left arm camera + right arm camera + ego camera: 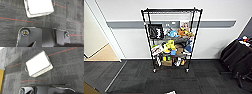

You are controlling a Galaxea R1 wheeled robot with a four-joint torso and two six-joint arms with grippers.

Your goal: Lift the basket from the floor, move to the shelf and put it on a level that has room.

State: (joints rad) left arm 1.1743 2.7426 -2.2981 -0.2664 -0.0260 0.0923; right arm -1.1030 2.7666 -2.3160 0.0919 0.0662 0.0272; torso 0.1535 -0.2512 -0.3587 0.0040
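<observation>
Whether either gripper is open cannot be told; the rectangular woven basket (38, 63) with cream-white lining sits apart on the dark grey carpet floor (65, 72).

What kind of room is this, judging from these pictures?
Probably an office or lab room used for storage: dark grey carpet tiles on the floor, a plain white wall with a grey rail, and a black wire shelf on casters, loaded with toys and boxes.

White wall (224, 10) with grey rail (214, 24), black-draped table (239, 60)
</observation>
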